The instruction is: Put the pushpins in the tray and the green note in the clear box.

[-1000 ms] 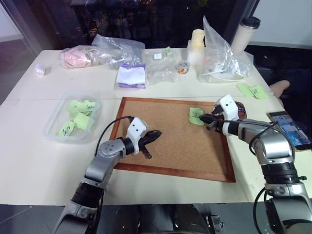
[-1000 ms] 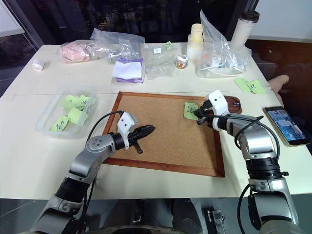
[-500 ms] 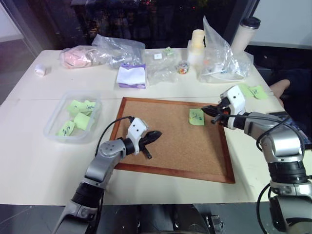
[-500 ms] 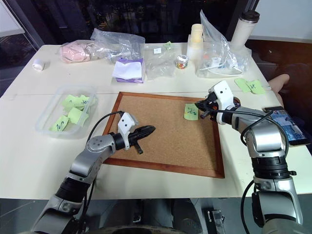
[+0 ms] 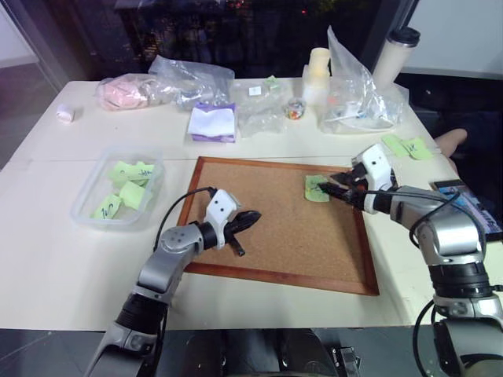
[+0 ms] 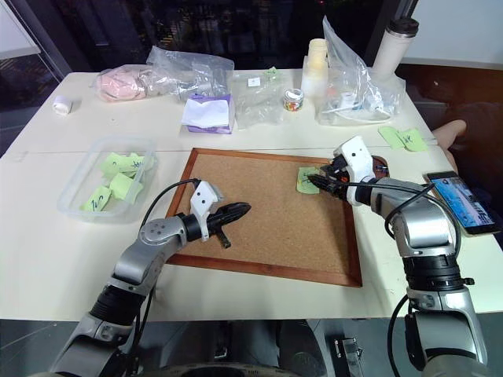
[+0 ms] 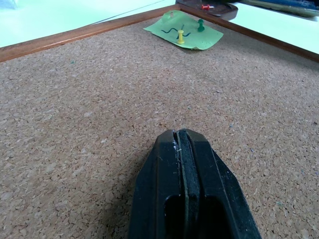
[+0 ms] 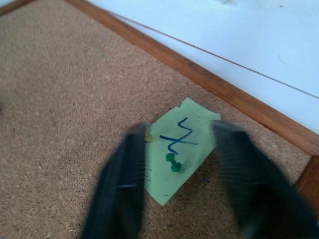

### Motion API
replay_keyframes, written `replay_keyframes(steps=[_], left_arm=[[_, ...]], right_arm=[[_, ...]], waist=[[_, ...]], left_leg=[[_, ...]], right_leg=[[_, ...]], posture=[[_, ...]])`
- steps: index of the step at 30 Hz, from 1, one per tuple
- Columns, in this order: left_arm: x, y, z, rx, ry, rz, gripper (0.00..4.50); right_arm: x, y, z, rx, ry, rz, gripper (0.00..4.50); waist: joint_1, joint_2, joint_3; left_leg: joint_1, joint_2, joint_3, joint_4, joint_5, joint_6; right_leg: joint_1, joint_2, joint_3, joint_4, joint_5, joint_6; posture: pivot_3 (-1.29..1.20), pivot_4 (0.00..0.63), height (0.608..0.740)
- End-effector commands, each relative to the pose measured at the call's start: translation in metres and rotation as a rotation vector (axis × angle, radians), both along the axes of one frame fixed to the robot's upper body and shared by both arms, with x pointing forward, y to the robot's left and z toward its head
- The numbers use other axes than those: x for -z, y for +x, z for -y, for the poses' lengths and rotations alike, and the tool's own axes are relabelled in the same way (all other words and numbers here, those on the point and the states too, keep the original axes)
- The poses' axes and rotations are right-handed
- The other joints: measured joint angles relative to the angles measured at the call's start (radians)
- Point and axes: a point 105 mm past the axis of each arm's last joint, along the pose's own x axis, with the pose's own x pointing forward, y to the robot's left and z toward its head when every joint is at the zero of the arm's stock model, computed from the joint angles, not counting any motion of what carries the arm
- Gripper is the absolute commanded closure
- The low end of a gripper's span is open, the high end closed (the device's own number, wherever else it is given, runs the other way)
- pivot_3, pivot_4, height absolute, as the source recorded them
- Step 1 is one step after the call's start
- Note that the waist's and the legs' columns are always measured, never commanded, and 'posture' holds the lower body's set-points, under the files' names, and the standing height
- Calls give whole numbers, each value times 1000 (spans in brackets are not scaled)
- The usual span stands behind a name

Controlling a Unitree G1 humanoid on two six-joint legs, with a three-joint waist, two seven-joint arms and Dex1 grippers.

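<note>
Green note (image 8: 180,148) lay flat on the cork board (image 5: 275,236), near its far right corner, pinned by a green pushpin (image 8: 172,163) and a yellow pushpin (image 7: 180,37); dark scribble visible on the paper. Right gripper (image 8: 182,194) hovered just over the note, fingers (image 8: 122,186) spread, one to each side of the paper, nothing between them. Tray (image 7: 212,9) sat on the table just beyond the board's right edge, beside the note's corner, with a red pushpin (image 7: 205,7) in it. Left gripper (image 5: 250,217) hung over the board near its left edge, well apart from the note, fingers pressed together and holding nothing. Clear box (image 5: 82,210) stood on the table (image 5: 63,259) left of the board, several green notes already inside. Two more green notes (image 5: 407,146) lay near the table's right edge, a phone (image 5: 471,208) near them. Plastic bags (image 5: 192,78) and a white-and-purple pad (image 5: 212,123) lined the far side of the table
</note>
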Motion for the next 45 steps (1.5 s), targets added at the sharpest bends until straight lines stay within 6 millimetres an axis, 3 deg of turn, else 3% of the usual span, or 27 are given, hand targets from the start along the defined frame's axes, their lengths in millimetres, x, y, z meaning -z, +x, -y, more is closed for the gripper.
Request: replay_keyframes(steps=[1, 18, 21, 24, 33, 45], left_arm=[[26, -6, -5, -15, 52, -93, 4500], [26, -8, -5, -21, 46, -92, 4500], [26, -8, -5, -22, 46, -92, 4500], [26, -8, -5, -22, 46, -91, 4500], [25, -8, -5, -18, 48, -89, 4500], [26, -8, -5, -16, 52, -88, 4500]], right_arm=[[-5, 1, -1, -4, -28, 43, 2178], [22, 2, -2, -16, -73, 0, 2178], [25, 1, 0, -12, -80, -8, 3071], [28, 0, 2, -10, -81, -14, 4434], [20, 0, 2, 3, -40, -3, 4434], [4, 2, -2, 72, 233, -87, 4434]], waist=[[-1, 0, 0], [-1, 0, 0], [-2, 0, 0], [-1, 0, 0], [0, 0, 0], [0, 0, 0]], left_leg=[[0, 0, 0, 0, 0, 0], [0, 0, 0, 0, 0, 0], [0, 0, 0, 0, 0, 0], [0, 0, 0, 0, 0, 0], [0, 0, 0, 0, 0, 0], [0, 0, 0, 0, 0, 0]], right_leg=[[0, 0, 0, 0, 0, 0], [0, 0, 0, 0, 0, 0], [0, 0, 0, 0, 0, 0], [0, 0, 0, 0, 0, 0], [1, 0, 0, 0, 0, 0], [1, 0, 0, 0, 0, 0]], posture=[[0, 150, 740], [0, 150, 740], [0, 150, 740], [0, 150, 740], [0, 150, 740], [0, 150, 740]])
